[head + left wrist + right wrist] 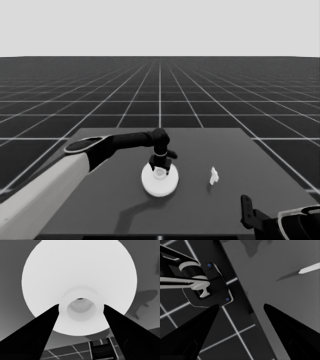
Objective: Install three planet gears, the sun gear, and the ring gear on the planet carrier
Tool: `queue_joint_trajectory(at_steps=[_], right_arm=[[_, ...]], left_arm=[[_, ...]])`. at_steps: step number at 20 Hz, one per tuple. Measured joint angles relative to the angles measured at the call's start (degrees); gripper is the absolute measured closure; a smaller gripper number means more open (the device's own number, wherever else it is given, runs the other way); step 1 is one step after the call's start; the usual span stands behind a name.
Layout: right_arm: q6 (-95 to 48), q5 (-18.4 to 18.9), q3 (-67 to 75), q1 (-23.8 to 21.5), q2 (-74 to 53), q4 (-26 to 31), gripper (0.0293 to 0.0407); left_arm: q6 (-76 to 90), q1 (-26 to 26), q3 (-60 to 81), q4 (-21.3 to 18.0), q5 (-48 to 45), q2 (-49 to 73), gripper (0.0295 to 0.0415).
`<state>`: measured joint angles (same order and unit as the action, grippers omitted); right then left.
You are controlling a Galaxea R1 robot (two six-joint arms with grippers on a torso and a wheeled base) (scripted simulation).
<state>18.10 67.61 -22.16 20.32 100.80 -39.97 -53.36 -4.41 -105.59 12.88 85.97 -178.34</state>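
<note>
While reaching in from the left over the dark table (100, 210), standing at mid-table with the left gripper (160, 169), its black fingers (37, 332) closing against both sides of the raised hub of the larger white round part (159, 184). Lying well to its right, a thin white piece (214, 176). Waiting at the near right corner, the right gripper (241, 305), fingers spread apart.

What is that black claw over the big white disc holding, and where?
The left gripper straddles the larger round part's raised central hub; whether it is gripping cannot be told.

Dark table (100, 210), on it the larger round part (159, 181) and, well apart, a thin white piece (214, 176).
</note>
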Motion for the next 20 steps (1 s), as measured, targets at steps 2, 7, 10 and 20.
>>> queue_joint_trajectory(at_steps=[2,7,10,20], right_arm=[[0.00,0.00,0.00,0.00,0.00,0.00,0.0315],[0.00,0.00,0.00,0.00,0.00,0.00,0.0315],[0.00,0.00,0.00,0.00,0.00,0.00,0.0315],[0.00,0.00,0.00,0.00,0.00,0.00,0.0315]], left_arm=[[1.00,0.00,0.00,0.00,0.00,0.00,0.0362],[3.50,0.00,0.00,0.00,0.00,0.00,0.0362],[5.00,0.00,0.00,0.00,0.00,0.00,0.0362],[9.80,0.02,0.01,0.00,0.00,-0.01,0.0337]])
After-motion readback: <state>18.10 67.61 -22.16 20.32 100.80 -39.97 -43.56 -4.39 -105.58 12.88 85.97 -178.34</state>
